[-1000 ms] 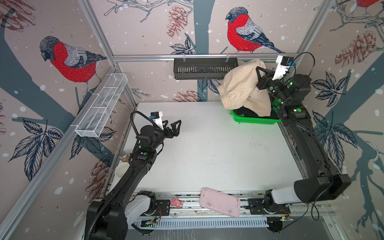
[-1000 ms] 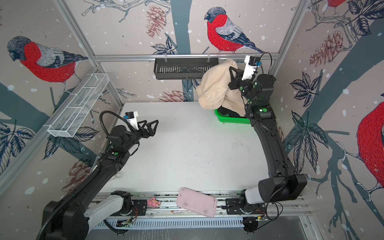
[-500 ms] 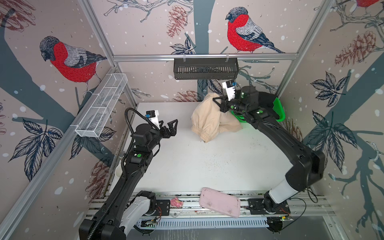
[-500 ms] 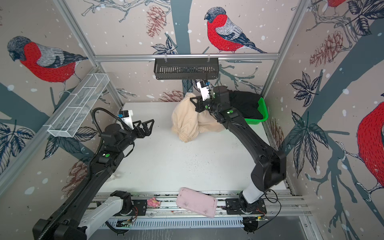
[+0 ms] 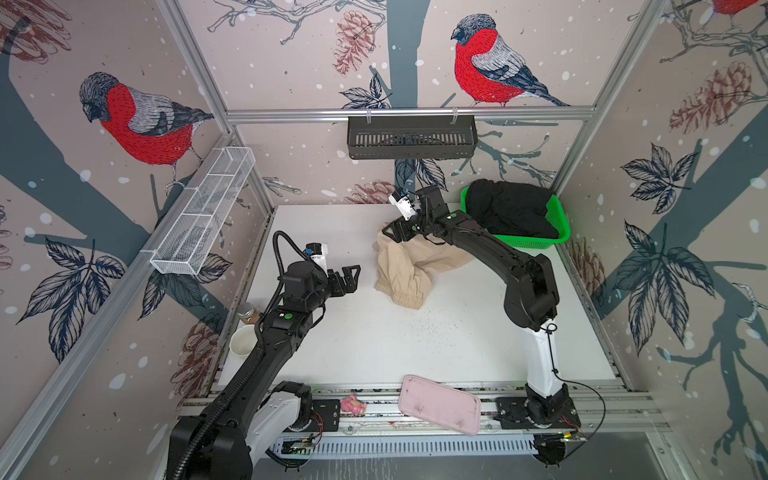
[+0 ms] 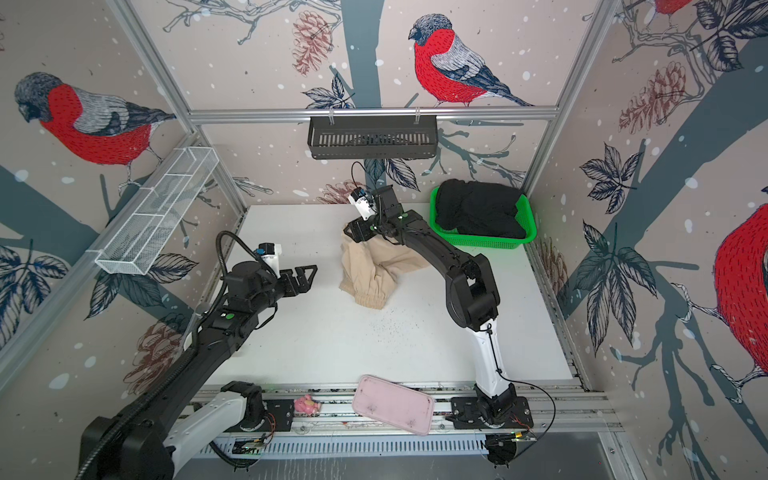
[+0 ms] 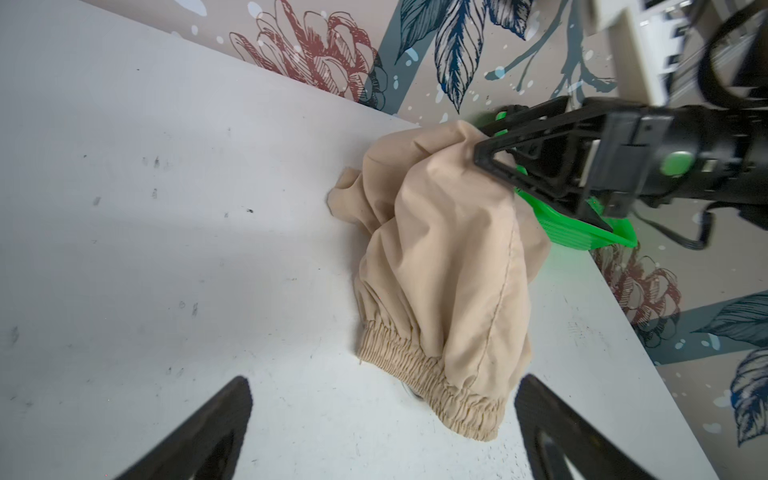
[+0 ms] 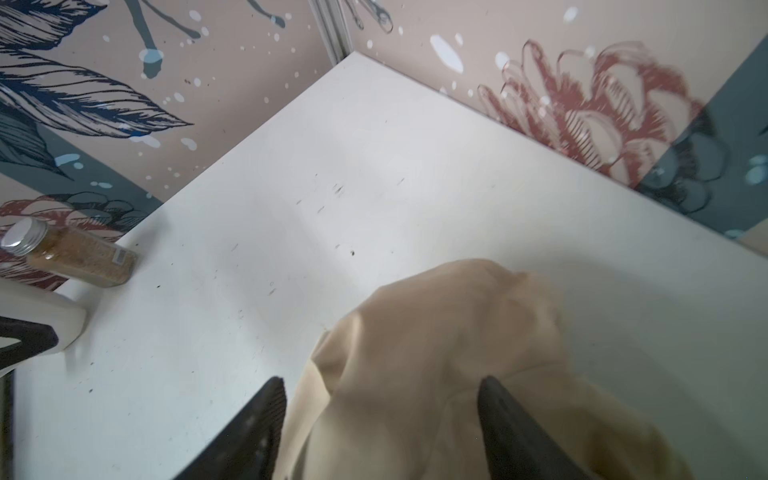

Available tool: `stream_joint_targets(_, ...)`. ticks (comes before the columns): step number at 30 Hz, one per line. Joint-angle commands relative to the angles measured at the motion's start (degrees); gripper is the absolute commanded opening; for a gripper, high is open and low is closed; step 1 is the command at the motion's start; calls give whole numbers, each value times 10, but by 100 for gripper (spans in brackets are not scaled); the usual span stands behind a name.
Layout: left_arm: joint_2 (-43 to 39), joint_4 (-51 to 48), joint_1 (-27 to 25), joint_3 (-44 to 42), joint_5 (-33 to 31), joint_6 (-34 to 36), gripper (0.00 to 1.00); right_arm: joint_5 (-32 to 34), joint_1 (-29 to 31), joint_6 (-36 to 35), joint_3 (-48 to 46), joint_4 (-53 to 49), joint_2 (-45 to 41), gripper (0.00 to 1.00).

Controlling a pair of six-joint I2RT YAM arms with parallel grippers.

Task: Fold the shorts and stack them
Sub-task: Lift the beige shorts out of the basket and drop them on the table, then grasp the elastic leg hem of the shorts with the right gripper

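The beige shorts (image 5: pixel 411 266) (image 6: pixel 374 266) lie crumpled on the white table at the back middle, with the gathered elastic waist (image 7: pixel 432 374) toward the front. My right gripper (image 5: pixel 394 232) (image 6: pixel 354 230) hovers at the heap's far top, jaws spread apart over the cloth (image 8: pixel 436 353), which sags between its fingers (image 8: pixel 257 424). The black shorts (image 5: pixel 509 212) (image 6: pixel 478 208) sit bunched in the green basket (image 5: pixel 540 242) at the back right. Left of the beige heap, my left gripper (image 5: pixel 353 275) (image 7: pixel 382 386) is open, empty and a short way off.
A pink tray (image 5: pixel 438 405) and a small pink toy (image 5: pixel 352 404) lie on the front rail. A spice jar (image 5: pixel 248 312) (image 8: pixel 70 253) and a white cup (image 5: pixel 242 340) stand at the table's left edge. A black basket (image 5: pixel 411 137) and a white wire shelf (image 5: pixel 203 212) hang on the walls.
The right arm swung the beige shorts from above the green basket down to the table's back middle, and its jaws have opened. The left arm shifted slightly toward the heap.
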Motion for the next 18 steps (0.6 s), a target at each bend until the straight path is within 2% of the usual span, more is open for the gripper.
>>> stream_joint_targets(1, 12, 1, -1, -2, -28, -9, 99, 108, 8, -23, -84, 66, -86, 82)
stream_joint_targets(6, 40, 13, -1, -2, -31, -13, 99, 209, 30, -20, -343, 143, -275, 86)
stream_joint_targets(10, 43, 11, -2, 3, -38, -8, 99, 316, 111, -14, -539, 175, -409, 89)
stream_joint_targets(14, 27, 31, -4, -13, -38, -8, 99, 365, 183, 52, -685, 237, -472, 89)
stream_joint_targets(18, 14, 31, -5, -24, -47, -1, 99, 394, 226, 109, -766, 322, -464, 90)
